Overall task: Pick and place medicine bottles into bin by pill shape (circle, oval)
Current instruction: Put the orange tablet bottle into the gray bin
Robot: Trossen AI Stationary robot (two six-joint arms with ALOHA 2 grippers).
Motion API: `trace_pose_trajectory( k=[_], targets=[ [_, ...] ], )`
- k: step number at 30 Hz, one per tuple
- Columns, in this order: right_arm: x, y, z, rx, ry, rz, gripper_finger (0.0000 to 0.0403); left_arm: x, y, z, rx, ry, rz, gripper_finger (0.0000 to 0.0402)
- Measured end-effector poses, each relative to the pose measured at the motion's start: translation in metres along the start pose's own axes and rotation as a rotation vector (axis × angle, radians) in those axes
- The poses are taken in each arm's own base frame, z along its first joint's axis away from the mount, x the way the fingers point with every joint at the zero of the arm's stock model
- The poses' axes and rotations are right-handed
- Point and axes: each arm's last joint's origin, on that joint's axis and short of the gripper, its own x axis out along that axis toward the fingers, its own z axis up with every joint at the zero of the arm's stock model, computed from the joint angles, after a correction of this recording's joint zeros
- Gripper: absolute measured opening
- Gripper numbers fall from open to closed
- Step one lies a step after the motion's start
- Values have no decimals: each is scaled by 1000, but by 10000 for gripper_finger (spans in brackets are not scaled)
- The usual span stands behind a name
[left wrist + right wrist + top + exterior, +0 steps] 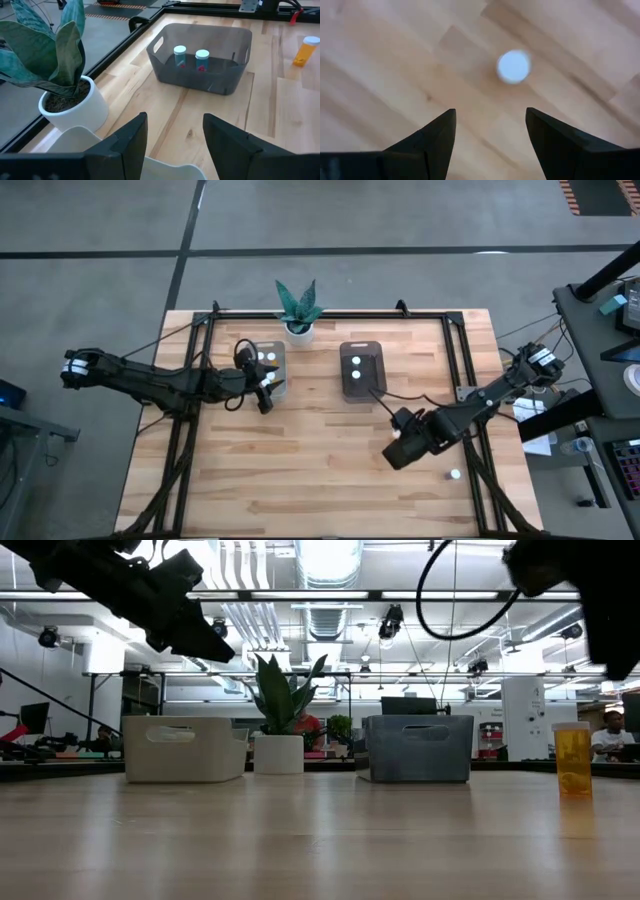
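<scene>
A blue bottle with a white cap (455,474) stands upright on its base on the table, near the right front; an orange one shows in the low view (572,758). My right gripper (393,454) hangs open above the orange bottle, pointing down. A round white cap (514,66) shows beyond its fingers, untouched. The dark bin (362,368) holds two white-capped bottles (179,55) (202,57). The clear bin (268,366) holds four white caps (262,357). My left gripper (263,398) is open and empty over the clear bin's near edge.
A green plant in a white pot (298,318) stands at the far edge between the two bins. A black frame (455,350) runs round the table's back and sides. Bare wood (300,470) lies between the bins and the near edge.
</scene>
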Motion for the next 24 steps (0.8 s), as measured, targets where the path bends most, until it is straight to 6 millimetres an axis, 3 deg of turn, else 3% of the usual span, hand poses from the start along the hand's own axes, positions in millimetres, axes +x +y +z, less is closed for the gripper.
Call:
trace_pose_trajectory(
  k=[24],
  targets=[
    [45,-21,21,6,-57,-11,230,0,0,0,1,1,5,176]
  ],
)
